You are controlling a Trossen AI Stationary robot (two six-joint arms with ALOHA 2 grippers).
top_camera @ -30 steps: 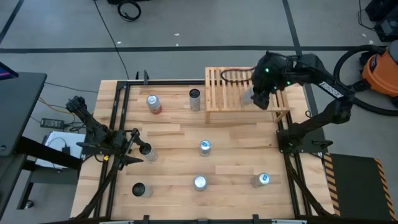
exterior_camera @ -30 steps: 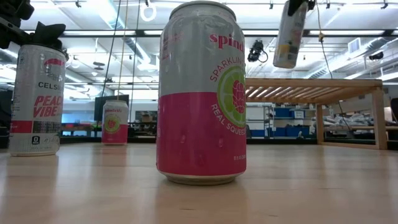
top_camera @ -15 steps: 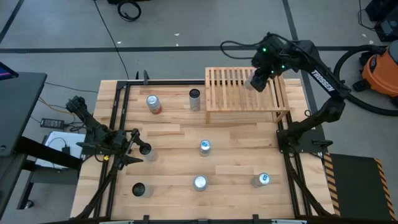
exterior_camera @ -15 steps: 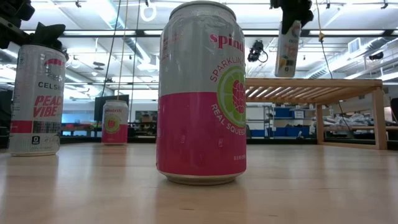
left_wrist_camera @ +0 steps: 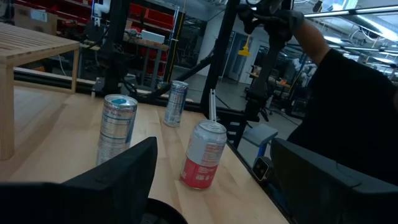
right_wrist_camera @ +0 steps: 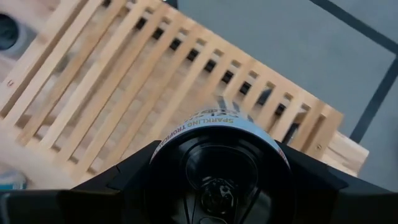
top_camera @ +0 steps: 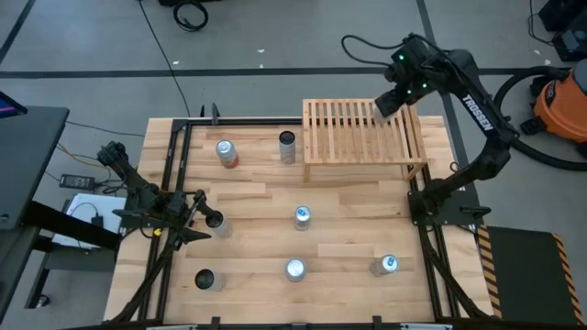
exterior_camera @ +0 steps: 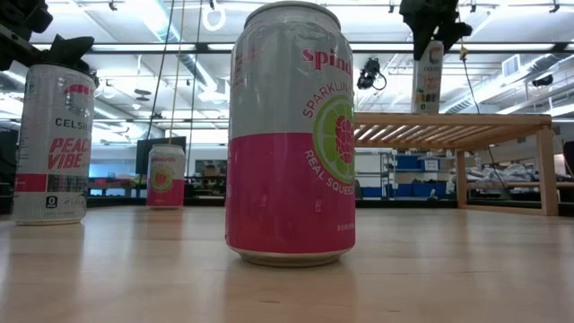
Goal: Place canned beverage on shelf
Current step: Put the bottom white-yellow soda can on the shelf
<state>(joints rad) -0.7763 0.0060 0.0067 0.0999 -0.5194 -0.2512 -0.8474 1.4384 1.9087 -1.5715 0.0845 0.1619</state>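
the right gripper [top_camera: 390, 99] hangs over the far right part of the shelf [top_camera: 353, 137], its fingers clamped around a tall slim can [exterior_camera: 428, 76]. in the low view the can stands upright, long axis vertical, its upper end hidden in the dark gripper [exterior_camera: 429, 22] and its base at or just above the slats; whether it touches them cannot be told. the right wrist view looks straight down the can [right_wrist_camera: 219, 127], so its long axis runs along the camera's line of sight toward the shelf's slats [right_wrist_camera: 93, 93], with printed lettering curving round its wall.

the shelf sits at the table's [top_camera: 348, 247] far edge, right of centre, its slats running front to back. the left gripper [top_camera: 204, 220] waits at the table's left side near a dark-topped can [top_camera: 216, 223]; in the left wrist view its two fingers [left_wrist_camera: 118, 177] stand well apart with nothing between them.

other cans stand upright about the table: a pink and silver can [exterior_camera: 289, 135] close to the low camera, and a white can [exterior_camera: 52, 144] at the left of that view.
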